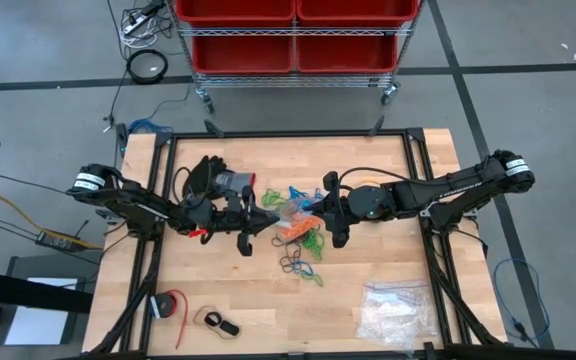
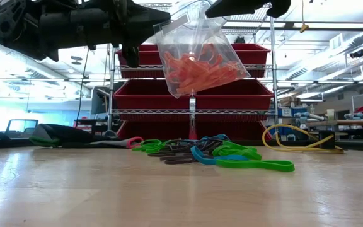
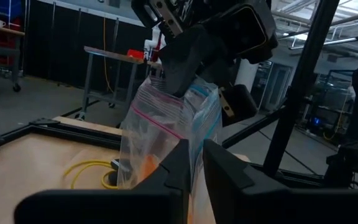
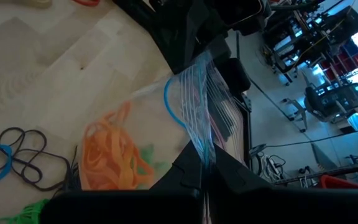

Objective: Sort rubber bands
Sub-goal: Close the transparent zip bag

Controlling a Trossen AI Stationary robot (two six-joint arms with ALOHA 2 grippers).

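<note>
Right claw pinches the rim of 1 clear zip bag point(image 2: 197, 60), lifted above mid-desk point(image 1: 388, 330). Left claw point(image 3: 194, 163) is closing on 1 edge, right claw point(image 4: 205, 177) clamped on the opposite edge. Orange rubber bands point(image 4: 109, 155) sit inside; green, blue and black rubber bands point(image 2: 210, 154) lie loose below.

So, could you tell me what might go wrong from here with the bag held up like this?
The clear bag of orange bands hangs above the table, pinched at its rim by the right gripper; a slip could spill them onto the unsorted pile. The left gripper is closing on the opposite rim, so pulling apart after that might tear it.
</note>
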